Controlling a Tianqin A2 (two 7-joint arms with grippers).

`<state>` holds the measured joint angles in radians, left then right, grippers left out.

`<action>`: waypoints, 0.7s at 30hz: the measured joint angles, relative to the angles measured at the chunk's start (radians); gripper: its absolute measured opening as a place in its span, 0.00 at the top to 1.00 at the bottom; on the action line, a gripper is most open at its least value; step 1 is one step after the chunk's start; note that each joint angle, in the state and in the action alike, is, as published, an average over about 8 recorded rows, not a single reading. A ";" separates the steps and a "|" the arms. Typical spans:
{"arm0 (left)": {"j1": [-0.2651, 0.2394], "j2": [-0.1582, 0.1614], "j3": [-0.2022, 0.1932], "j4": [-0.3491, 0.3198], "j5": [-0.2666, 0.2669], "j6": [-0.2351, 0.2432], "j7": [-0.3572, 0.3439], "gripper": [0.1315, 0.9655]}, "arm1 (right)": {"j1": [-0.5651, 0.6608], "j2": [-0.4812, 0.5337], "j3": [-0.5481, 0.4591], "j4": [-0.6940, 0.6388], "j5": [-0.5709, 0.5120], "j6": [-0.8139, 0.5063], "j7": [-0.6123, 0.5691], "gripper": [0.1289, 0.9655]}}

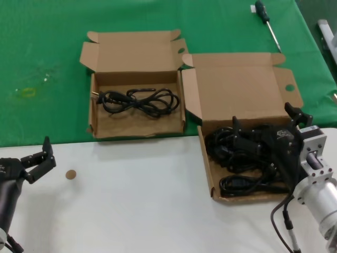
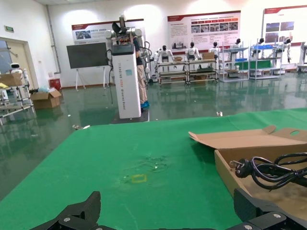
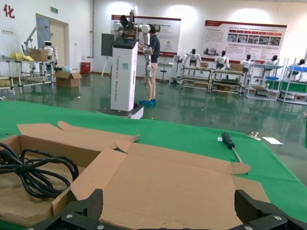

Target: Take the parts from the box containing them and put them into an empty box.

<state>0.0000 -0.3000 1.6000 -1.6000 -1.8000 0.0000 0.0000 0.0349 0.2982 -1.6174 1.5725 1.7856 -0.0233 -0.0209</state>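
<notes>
Progress check for you: one coiled cable [image 1: 138,100] already sits in the smaller box [image 1: 138,129], so the transfer is underway. The rest of the parts [image 1: 239,158], a tangled pile of black cables, sit in the larger box [image 1: 206,158] at your right. I'd judge most of the work is left. Right gripper [image 1: 268,138] is down over that pile; fingers look spread in the wrist view, nothing visibly clamped. Left gripper [image 1: 38,158] is parked over the white table [image 1: 131,200] at the near left, open and empty. Screwdriver [image 1: 267,21] lies far back on the green cloth, not part of this
</notes>
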 joint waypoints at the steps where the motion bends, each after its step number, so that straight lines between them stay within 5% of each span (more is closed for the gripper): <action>1: 0.000 0.000 0.000 0.000 0.000 0.000 0.000 0.00 | 0.000 0.000 0.000 0.000 0.000 0.000 0.000 0.00; 21: 0.000 0.000 0.000 0.000 0.000 0.000 0.000 0.00 | 0.000 0.000 0.000 0.000 0.000 0.000 0.000 0.00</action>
<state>0.0000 -0.3000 1.6000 -1.6000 -1.8000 0.0000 0.0000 0.0349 0.2982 -1.6174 1.5725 1.7856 -0.0233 -0.0209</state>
